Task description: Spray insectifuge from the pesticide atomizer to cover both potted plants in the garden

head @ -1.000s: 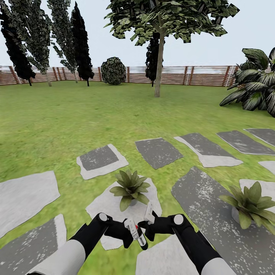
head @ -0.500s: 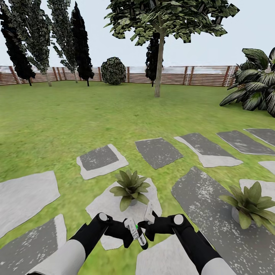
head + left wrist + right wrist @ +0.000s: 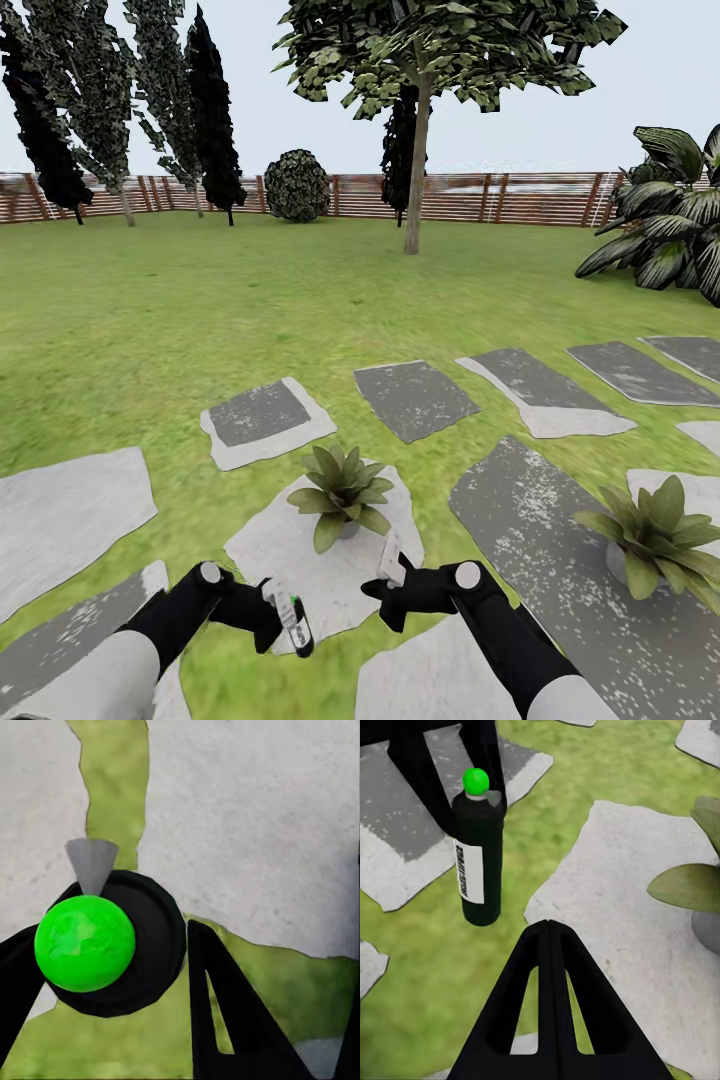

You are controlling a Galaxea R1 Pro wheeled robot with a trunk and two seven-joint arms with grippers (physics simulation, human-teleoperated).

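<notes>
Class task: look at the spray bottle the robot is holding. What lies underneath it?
Beneath the pesticide atomizer, held by the left gripper, lie green lawn and pale stepping stones. The ground directly under the bottle's base is covered by the bottle itself.

A strip of pale stepping stone [image 3: 300,545] and grass lies open between the left gripper [image 3: 283,622] and the right gripper [image 3: 392,577], which are apart; just beyond that gap rises the near potted plant [image 3: 342,495]; the second potted plant [image 3: 655,535] stands right of the right arm; lawn [image 3: 200,330] beyond is open
</notes>
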